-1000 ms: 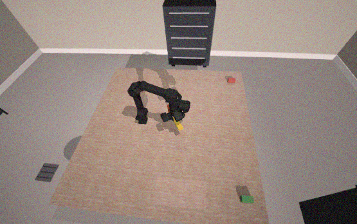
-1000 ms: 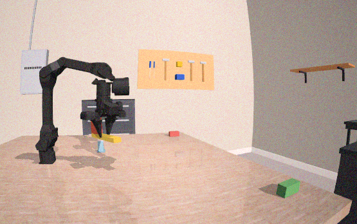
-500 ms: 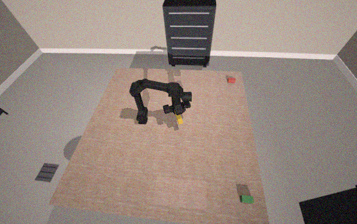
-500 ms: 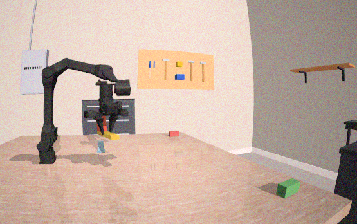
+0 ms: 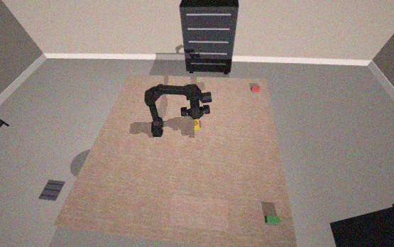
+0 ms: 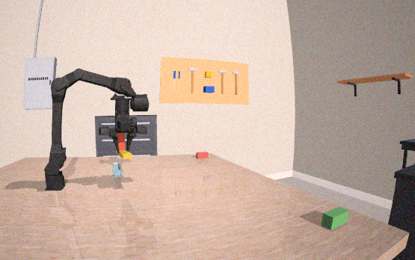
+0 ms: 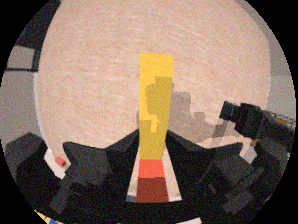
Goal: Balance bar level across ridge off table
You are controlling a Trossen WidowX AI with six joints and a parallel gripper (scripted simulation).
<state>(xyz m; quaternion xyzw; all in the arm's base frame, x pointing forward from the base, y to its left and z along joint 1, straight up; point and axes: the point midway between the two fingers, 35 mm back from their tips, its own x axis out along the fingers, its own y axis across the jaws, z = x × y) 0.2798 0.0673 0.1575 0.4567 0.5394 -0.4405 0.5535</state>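
Observation:
The bar has a long yellow part [image 5: 197, 125] [image 6: 125, 155] [image 7: 156, 70] and a red block [image 6: 121, 138] [image 7: 151, 168] at its other end, partly hidden behind the fingers in the exterior view. My gripper [image 6: 123, 150] [image 7: 152, 132] is shut on the bar and holds it in the air, pointing down. The light blue ridge [image 6: 117, 170] stands on the table, lower in the exterior view than the bar and slightly left of its yellow end. The arm hides the ridge in the top view, and I cannot make it out in the wrist view. How level the bar is cannot be told exactly.
A red block [image 5: 255, 89] [image 6: 202, 155] lies near the table's far right corner. A green block [image 5: 272, 219] [image 6: 335, 218] lies near the right edge at the front. The wooden table [image 5: 137, 177] [image 6: 208, 224] bears the arm's base.

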